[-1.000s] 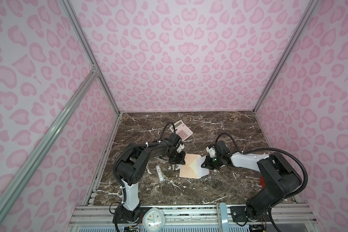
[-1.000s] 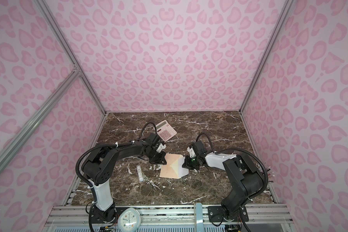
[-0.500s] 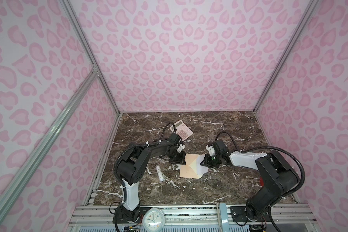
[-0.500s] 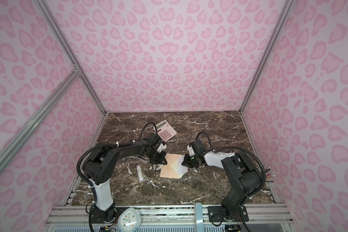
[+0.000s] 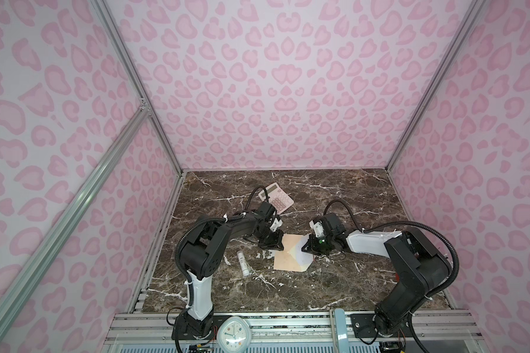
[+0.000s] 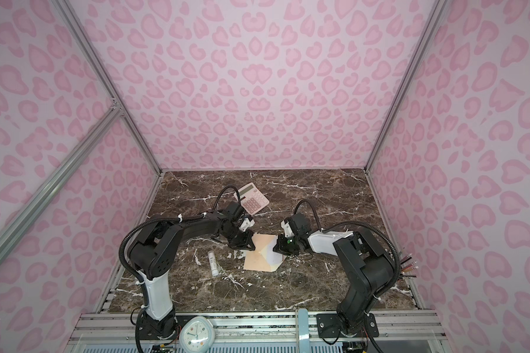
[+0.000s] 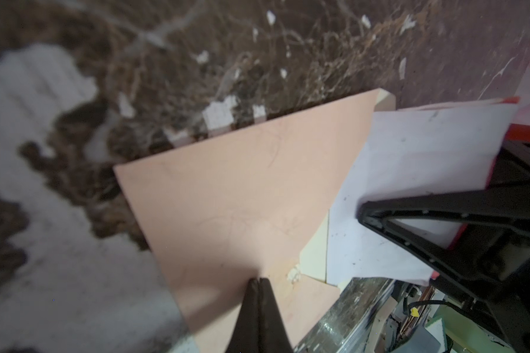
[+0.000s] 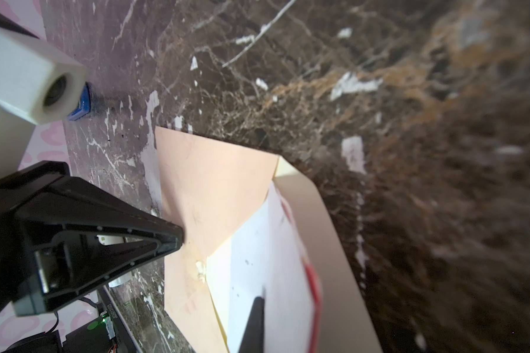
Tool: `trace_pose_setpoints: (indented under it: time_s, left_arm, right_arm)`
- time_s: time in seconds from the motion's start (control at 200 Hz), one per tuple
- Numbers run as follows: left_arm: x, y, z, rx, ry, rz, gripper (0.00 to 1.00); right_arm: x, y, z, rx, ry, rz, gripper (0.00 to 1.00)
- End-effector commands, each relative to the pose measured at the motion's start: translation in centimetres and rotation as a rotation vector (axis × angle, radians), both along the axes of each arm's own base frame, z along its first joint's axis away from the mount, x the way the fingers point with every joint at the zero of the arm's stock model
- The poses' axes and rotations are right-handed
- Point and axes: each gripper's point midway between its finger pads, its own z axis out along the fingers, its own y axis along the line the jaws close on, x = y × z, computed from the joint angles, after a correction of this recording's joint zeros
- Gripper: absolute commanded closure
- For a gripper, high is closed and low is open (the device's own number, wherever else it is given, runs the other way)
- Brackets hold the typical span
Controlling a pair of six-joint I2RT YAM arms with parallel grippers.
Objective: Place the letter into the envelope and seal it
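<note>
On the dark marble desk [image 5: 334, 275], the envelope [image 5: 285, 259] opens toward the right gripper [image 5: 303, 247], clamped on the partly inserted letter [image 5: 302, 259]; the closed left gripper [image 5: 277, 245] pins its opposite edge.

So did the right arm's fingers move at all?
Yes. The right fingers have slid a little to the left in the top view, farther over the envelope, which has stayed where it was.

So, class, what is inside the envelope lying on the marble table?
The letter is partly inside the envelope: its white face and red edge stick out over the open flap. The tucked-in part is hidden under the envelope's own paper.
</note>
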Motion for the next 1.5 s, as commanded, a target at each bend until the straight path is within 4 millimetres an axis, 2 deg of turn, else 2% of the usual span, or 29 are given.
trace_pose_setpoints:
  time_s: [0.0, 0.18, 0.465, 0.66, 0.765, 0.92, 1.1, 1.495]
  left_arm:
    - [0.1, 0.9, -0.8, 0.054, -0.003, 0.004, 0.96]
    - [0.2, 1.0, -0.7, 0.050, 0.003, 0.008, 0.97]
    - [0.8, 1.4, -0.2, 0.050, -0.005, 0.014, 0.96]
    - [1.0, 1.7, -0.1, 0.051, -0.006, 0.016, 0.96]
    - [0.9, 1.8, 0.0, 0.050, -0.007, 0.017, 0.96]
    - [0.9, 2.1, -0.1, 0.055, -0.007, 0.016, 0.97]
    - [0.9, 2.2, -0.2, 0.057, -0.004, 0.019, 0.96]
    - [0.8, 2.2, -0.6, 0.053, 0.008, 0.019, 0.96]
  right_arm:
    - [0.0, 0.1, -0.5, -0.010, 0.009, -0.005, 0.99]
    - [0.0, 0.4, -0.5, 0.008, 0.020, -0.016, 0.95]
    - [-0.2, -0.2, 0.1, -0.009, 0.024, -0.013, 0.62]
    - [-0.5, -1.2, 0.4, -0.035, 0.029, -0.018, 0.53]
    - [-0.5, -1.7, 0.8, -0.040, 0.030, -0.017, 0.53]
    - [-0.8, -2.4, 0.8, -0.057, 0.037, -0.016, 0.62]
    - [-1.1, -2.8, 0.6, -0.068, 0.044, -0.019, 0.66]
    - [-1.0, -2.3, 0.4, -0.050, 0.054, -0.033, 0.82]
